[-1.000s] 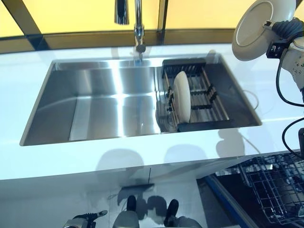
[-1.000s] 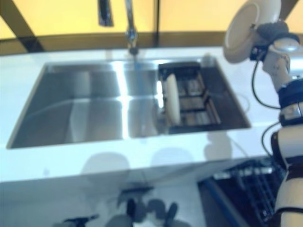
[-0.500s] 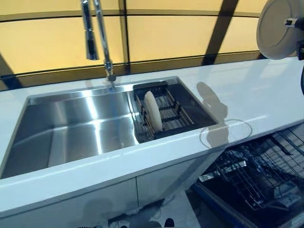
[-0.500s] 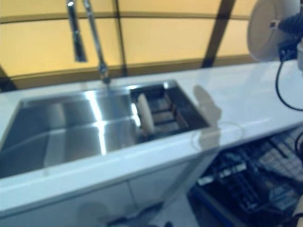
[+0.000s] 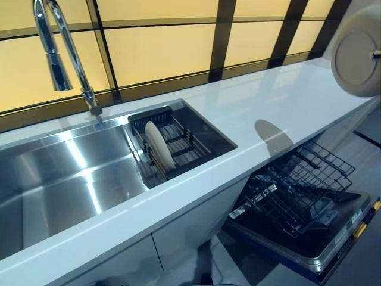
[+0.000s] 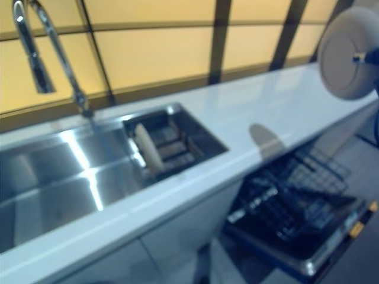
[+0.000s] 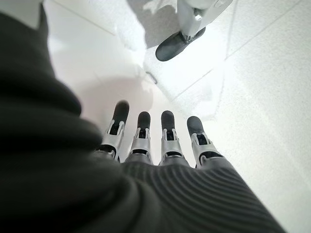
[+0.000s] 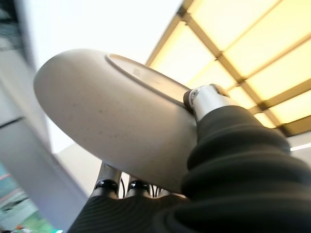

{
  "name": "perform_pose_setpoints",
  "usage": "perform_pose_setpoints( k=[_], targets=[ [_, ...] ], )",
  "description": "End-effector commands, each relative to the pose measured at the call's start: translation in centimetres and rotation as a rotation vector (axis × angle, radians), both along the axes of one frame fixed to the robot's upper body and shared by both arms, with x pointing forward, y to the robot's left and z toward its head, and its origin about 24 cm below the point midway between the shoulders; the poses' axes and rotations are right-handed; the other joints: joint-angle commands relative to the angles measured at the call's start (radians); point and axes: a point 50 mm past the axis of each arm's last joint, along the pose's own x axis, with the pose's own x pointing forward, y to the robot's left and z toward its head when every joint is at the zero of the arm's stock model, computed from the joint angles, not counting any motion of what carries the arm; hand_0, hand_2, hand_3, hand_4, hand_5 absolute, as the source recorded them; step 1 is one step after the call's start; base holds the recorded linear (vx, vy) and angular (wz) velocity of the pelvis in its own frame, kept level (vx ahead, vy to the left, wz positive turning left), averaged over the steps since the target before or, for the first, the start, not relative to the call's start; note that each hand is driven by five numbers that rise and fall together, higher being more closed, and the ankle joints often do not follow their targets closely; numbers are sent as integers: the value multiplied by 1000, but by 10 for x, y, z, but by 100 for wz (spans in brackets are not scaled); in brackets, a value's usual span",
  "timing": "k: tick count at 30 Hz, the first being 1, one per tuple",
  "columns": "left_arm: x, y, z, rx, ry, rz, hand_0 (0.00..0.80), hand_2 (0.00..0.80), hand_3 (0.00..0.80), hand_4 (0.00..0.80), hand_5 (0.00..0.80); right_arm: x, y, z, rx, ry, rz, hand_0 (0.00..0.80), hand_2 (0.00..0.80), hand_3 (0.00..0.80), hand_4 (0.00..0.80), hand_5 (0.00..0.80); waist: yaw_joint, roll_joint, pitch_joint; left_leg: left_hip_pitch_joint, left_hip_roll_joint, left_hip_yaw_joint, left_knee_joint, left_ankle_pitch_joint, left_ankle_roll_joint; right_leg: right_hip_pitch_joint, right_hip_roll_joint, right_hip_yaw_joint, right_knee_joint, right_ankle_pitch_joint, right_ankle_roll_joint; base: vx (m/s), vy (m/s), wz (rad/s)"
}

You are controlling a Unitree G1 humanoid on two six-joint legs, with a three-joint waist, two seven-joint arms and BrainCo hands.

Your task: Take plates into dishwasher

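Observation:
My right hand [image 8: 228, 145] holds a pale round plate [image 5: 357, 56] up in the air at the far right, above the counter's right end. Its thumb [image 8: 209, 99] presses on the plate's underside and its fingers [image 8: 109, 183] curl under the rim. A second pale plate [image 5: 159, 146] stands on edge in the black drying rack [image 5: 196, 140] inside the sink. The dishwasher [image 5: 309, 238] stands open at lower right with its wire basket [image 5: 300, 190] pulled out. My left hand [image 7: 146, 141] hangs low over the floor, fingers straight, holding nothing.
A steel sink [image 5: 59, 173] with a tall chrome tap [image 5: 59, 53] fills the left. The white counter [image 5: 268, 101] runs to the right past the sink, and the dishwasher's door juts out below its front edge. Yellow panels line the back wall.
The camera has swung to the right, so the sink slid left and the open dishwasher came fully into view. The plate stays held up in my right hand.

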Motion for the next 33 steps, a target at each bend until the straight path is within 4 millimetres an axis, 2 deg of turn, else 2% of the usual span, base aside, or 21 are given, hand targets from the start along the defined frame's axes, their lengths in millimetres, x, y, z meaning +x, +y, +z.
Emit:
perform_pose_setpoints(
  k=[1,7,14,21,33],
  targets=[
    [21,20,12,79,-40,-75,0,0,0,0,0,-15,2,30,-85,-90,68,800,800,800,800,800,-17,-30,29,36,16,-28,3,-30,-7,54,-47,31,3,-24,106,-16,-14,-15],
    [21,22,13,77,-49,-66,0,0,0,0,0,-25,-3,-5,-172,54,145,800,800,800,800,800,-49,-29,43,43,18,-5,3,-36,-2,39,-44,44,3,-19,106,-16,-35,-11],
    [12,25,12,81,-35,-67,0,0,0,0,0,-35,-9,-29,-254,195,184,800,800,800,800,800,-61,-27,53,49,20,11,3,-38,-2,30,-44,45,3,-18,105,4,-32,-10],
    [11,26,12,92,-42,-82,0,0,0,0,0,-39,-12,-46,-337,290,192,800,800,800,800,800,-60,-28,62,46,21,13,3,-38,-1,24,-44,46,3,-16,108,0,0,0],
    [15,24,13,107,-50,-103,0,0,0,0,0,-29,-12,-72,-418,367,191,800,800,800,800,800,-29,-21,77,31,25,0,3,-36,-3,17,-54,24,3,-18,113,-2,-23,0]
  ],
)
